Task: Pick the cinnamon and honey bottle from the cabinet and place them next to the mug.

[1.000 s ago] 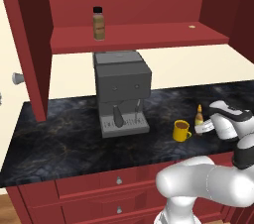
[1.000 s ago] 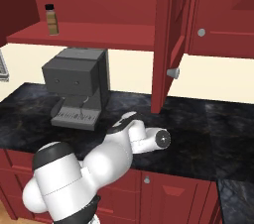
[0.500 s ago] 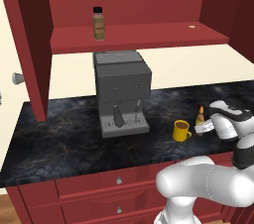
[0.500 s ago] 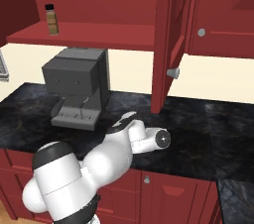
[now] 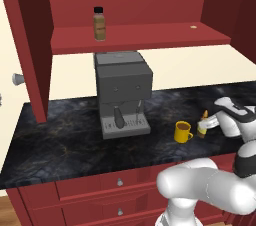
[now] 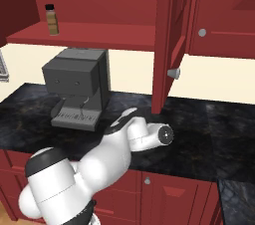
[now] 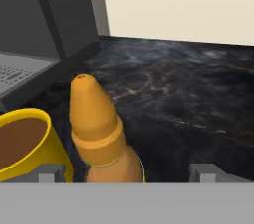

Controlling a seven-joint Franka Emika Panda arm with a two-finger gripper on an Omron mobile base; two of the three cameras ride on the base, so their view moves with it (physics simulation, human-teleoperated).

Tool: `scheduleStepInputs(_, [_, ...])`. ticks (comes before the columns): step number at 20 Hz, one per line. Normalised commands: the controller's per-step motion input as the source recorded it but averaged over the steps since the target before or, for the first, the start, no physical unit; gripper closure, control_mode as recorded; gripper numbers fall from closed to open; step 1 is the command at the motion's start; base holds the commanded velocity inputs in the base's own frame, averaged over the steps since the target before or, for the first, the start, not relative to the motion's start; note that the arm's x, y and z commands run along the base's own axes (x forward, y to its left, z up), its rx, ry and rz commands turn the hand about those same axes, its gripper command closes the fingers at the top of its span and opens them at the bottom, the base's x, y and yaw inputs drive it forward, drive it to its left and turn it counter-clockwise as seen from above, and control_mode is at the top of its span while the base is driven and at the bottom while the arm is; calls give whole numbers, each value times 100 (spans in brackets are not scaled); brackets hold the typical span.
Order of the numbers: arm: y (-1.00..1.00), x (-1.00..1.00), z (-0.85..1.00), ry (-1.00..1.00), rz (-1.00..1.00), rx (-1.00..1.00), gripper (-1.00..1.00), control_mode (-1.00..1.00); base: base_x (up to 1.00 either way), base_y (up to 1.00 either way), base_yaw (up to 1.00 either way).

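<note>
The honey bottle (image 7: 101, 134), amber with a pointed orange tip, stands upright on the black counter right beside the yellow mug (image 7: 27, 141). In the left base view the honey bottle (image 5: 202, 124) is just right of the mug (image 5: 183, 131). My gripper (image 7: 124, 173) is open, with its fingertips (image 7: 203, 172) standing wide on either side of the bottle's body. From the left base view my gripper (image 5: 207, 125) reaches in from the right. The cinnamon (image 5: 99, 23), a black-capped brown jar, stands on the shelf of the dark red cabinet (image 5: 140, 37). The cinnamon (image 6: 51, 19) also shows at the upper left of the right base view.
A grey coffee machine (image 5: 122, 92) stands left of the mug. An open cabinet door (image 5: 30, 45) hangs at the left, another door (image 6: 172, 35) at the right. Red drawers (image 5: 120, 182) run under the counter edge.
The fingers have spread apart off the honey bottle, which stays standing by the mug. The arm has barely moved.
</note>
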Motion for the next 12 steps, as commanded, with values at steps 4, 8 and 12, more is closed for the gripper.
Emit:
scheduleStepInputs(4, [0,0,58,-4,0,2,-100,-100,0,0,0])
scheduleStepInputs(8, [4,0,44,0,0,0,-100,-100,0,0,0])
scheduleStepInputs(12, [7,-3,64,0,0,0,-100,-100,0,0,0])
